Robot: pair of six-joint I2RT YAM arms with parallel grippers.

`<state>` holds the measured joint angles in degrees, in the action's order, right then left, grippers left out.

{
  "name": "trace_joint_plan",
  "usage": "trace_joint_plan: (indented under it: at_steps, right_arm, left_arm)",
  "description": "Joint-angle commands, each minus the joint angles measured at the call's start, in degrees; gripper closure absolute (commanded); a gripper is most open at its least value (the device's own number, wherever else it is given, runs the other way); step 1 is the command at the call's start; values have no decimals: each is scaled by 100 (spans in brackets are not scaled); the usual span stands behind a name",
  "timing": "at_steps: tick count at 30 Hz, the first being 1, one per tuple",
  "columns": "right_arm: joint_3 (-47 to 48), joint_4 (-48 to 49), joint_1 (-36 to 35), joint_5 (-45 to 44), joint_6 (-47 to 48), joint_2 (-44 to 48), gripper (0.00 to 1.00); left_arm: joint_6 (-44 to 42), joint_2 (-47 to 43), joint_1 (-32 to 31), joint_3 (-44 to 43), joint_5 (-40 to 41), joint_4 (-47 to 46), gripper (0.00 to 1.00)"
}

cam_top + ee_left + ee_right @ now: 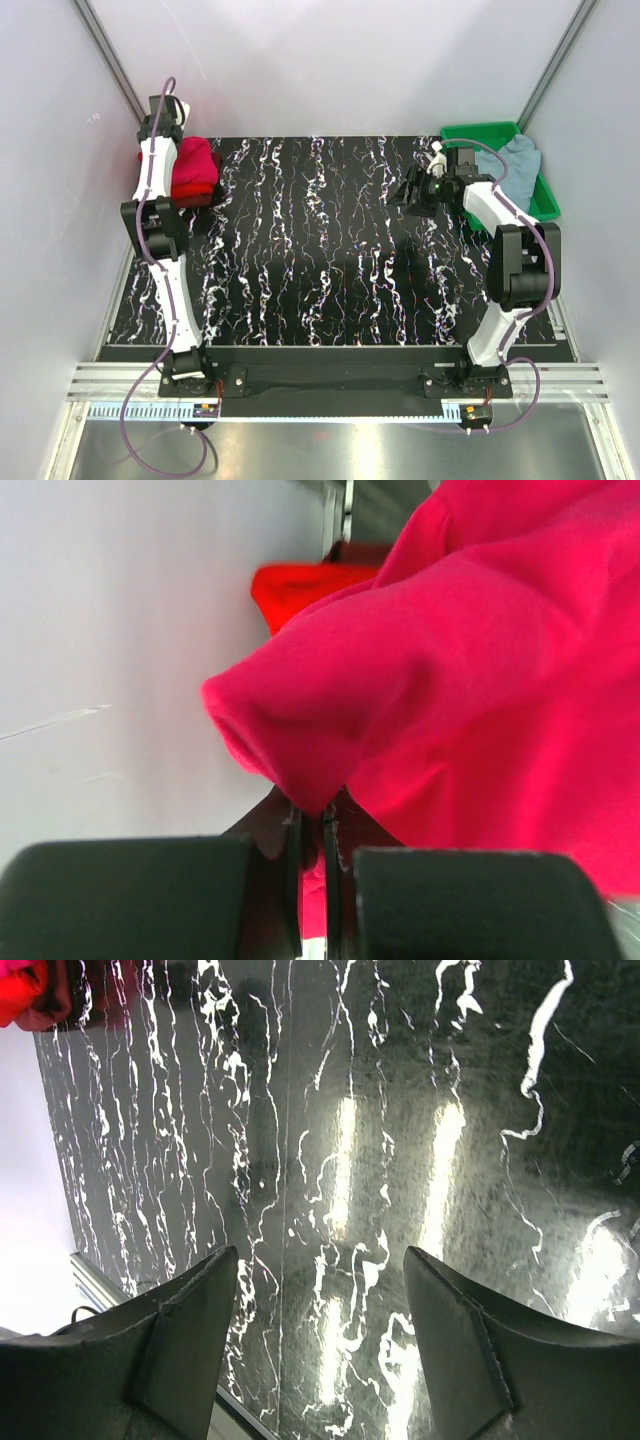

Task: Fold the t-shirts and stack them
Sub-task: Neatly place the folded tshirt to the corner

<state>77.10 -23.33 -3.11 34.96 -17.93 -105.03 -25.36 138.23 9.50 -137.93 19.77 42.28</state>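
Pinching a fold of the red t-shirt (480, 680), the left gripper (312, 825) has its fingers pressed together on the cloth, at the red pile (195, 165) in the upper left of the top view. Right gripper (318, 1252) hangs with jaws wide apart over the black marbled table (320, 260) at upper right, just beside the green tray (480, 128). Grey-blue t-shirt (520, 158) lies in that tray.

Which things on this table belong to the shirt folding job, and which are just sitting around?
Job: red t-shirts; grey-blue t-shirt.
Just there: green tray, holding the grey-blue one.
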Motion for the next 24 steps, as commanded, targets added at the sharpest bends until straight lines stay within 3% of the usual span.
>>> trace_joint_plan:
  at_steps: [1, 6, 10, 13, 16, 17, 20, 21, 24]
  right_arm:
    - [-151, 75, 92, -130, 167, 448, 25]
    - [-414, 74, 127, -174, 176, 615, 25]
    - [-538, 74, 144, -200, 185, 712, 25]
    - [-608, 66, 144, -200, 168, 765, 25]
    - [-661, 74, 145, -209, 159, 791, 24]
    - [-687, 74, 144, -218, 167, 800, 25]
    - [-714, 74, 153, -218, 150, 853, 24]
    - [-723, 74, 145, -218, 159, 870, 24]
    - [-758, 83, 153, -218, 150, 923, 24]
  left_arm:
    - [-232, 177, 79, -331, 422, -580, 100]
    - [-329, 511, 158, -437, 799, -888, 100]
    - [-329, 626, 202, -507, 1292, -1353, 84]
    - [-390, 722, 210, -691, 1345, -1582, 80]
    - [-416, 784, 210, -911, 1267, -1749, 68]
    - [-408, 784, 210, -946, 1214, -1872, 44]
    - [-460, 819, 193, -982, 1196, -2136, 17]
    - [-469, 802, 158, -955, 1239, -2128, 2]
    - [-259, 627, 44, -894, 1267, -1874, 1]
